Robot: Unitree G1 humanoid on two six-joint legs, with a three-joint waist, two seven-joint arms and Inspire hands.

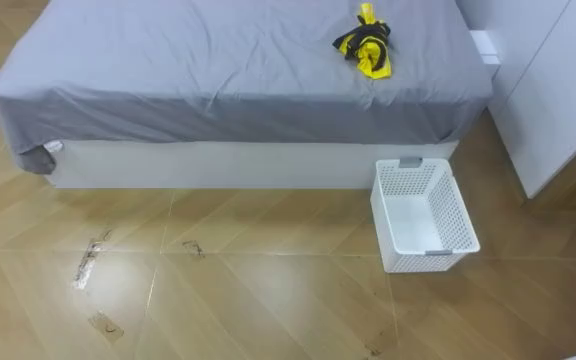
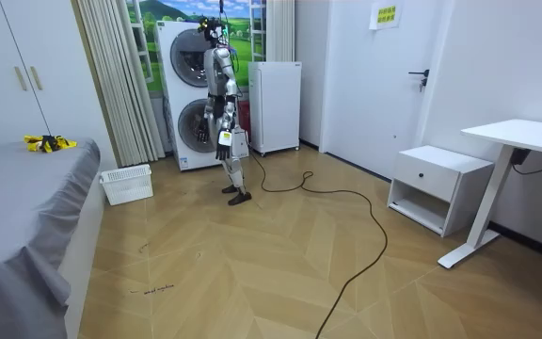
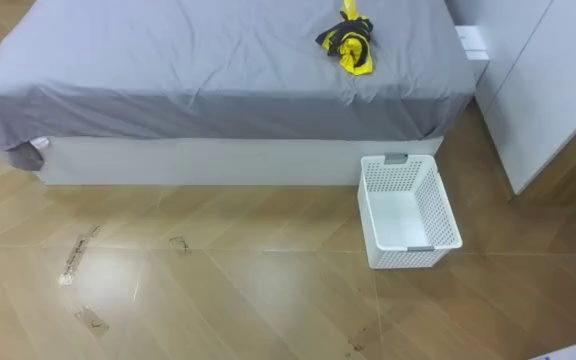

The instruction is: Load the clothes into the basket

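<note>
Plainly, the yellow-and-black garment (image 1: pixel 366 40) lies crumpled on the grey sheet of the bed (image 1: pixel 218 60), toward the bed's far edge and near its right end; it is well apart from the laundry basket (image 1: pixel 455 212). That white perforated basket stands upright on the wooden floor (image 1: pixel 268 290) below, just beside the bed's white base (image 1: pixel 218 165) at the right end; whether it touches the base cannot be told. Its open side is up, its bare white bottom is visible, and it has 2 grey handles, 1 at the far end and 1 at the near end. A white wardrobe (image 1: pixel 553 100) stands to the right of the bed and the basket; a few dark scuff marks (image 1: pixel 88 262) show on the floor at the lower left. In the room view the robot stands upright in front of 2 stacked washing machines (image 2: pixel 191 89), with a low white cabinet (image 2: pixel 276 104) just beyond it and curtains (image 2: pixel 111 85) toward the room view's left; it is well apart from the bed and the basket. Its left hand (image 2: pixel 222 149) hangs by its thigh; whether the fingers are relaxed or curled cannot be told. A white nightstand (image 2: pixel 436 184) and a white desk (image 2: pixel 525 137) stand at the room view's right.
</note>
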